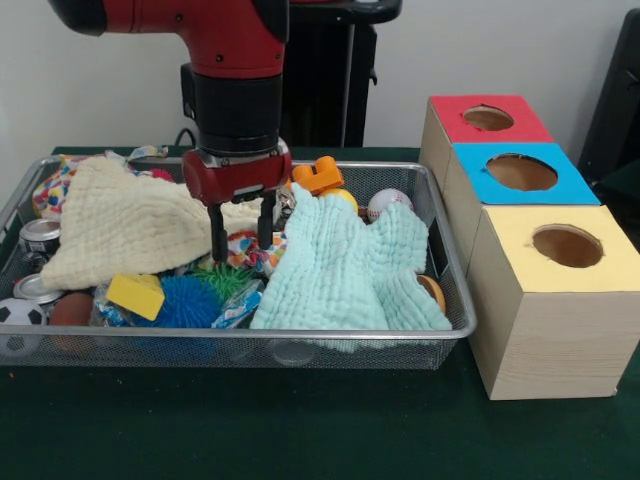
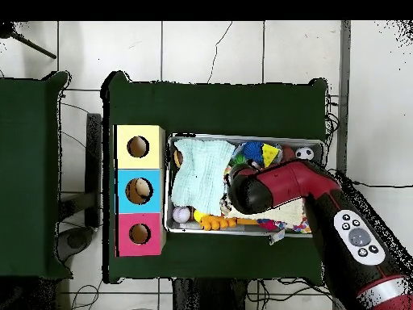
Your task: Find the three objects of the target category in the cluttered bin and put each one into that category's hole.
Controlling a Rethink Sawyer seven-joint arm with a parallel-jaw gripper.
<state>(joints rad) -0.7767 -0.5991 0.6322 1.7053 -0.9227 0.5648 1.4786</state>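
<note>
Your gripper (image 1: 241, 242) hangs with fingers parted, empty, over a spotted cloth (image 1: 245, 246) mid-bin (image 1: 455, 330). Another spotted cloth (image 1: 50, 190) lies toward the far edge. You've delivered nothing visible to the yellow box's hole (image 1: 567, 245).

The red arm (image 1: 235, 60) hangs vertical, its end effector (image 1: 241, 232) pointing down, fingers parted.

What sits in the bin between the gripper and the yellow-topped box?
In the front view, the mint-green cloth fills the stretch from the gripper to the bin wall; right beside it stands the yellow-topped box.
</note>
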